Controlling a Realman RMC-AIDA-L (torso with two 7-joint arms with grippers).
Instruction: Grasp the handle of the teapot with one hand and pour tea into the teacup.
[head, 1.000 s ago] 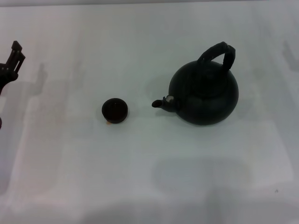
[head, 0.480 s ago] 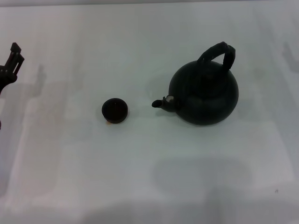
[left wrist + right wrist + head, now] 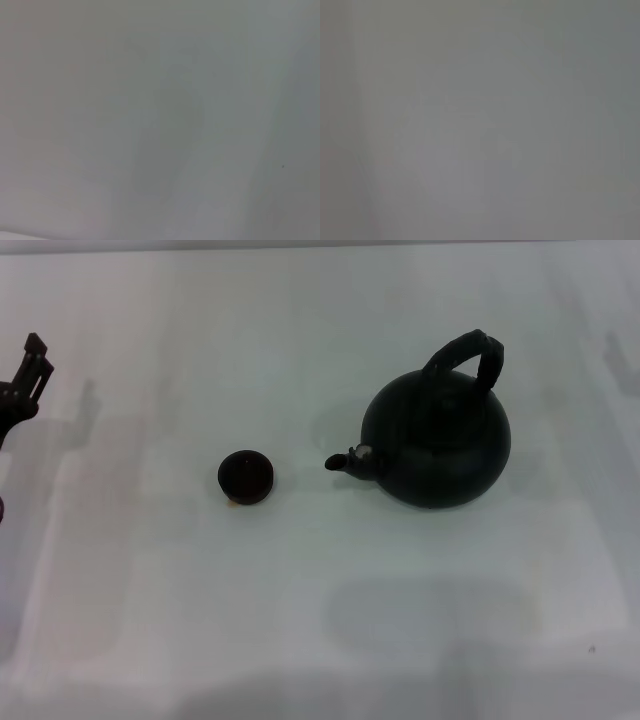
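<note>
A white bench (image 3: pixel 330 620) is seen carrying everything. The teapot (image 3: pixel 437 440) is stood upright on it, arched handle (image 3: pixel 465 355) raised, spout (image 3: pixel 345 460) aimed at the teacup (image 3: pixel 245 476), which is set well apart off the spout's end. The left pincer (image 3: pixel 30 365) is caught far beyond the teacup on the side away from the teapot, at the frame's edge; it is wide open. The right pincer is not shown. Whether tea has been poured cannot be judged; the cup's inside is too dark. Risks are flagged: a handle gripped off-centre could let the heavy pot swing, and so small a cup could easily be overshot or knocked.
</note>
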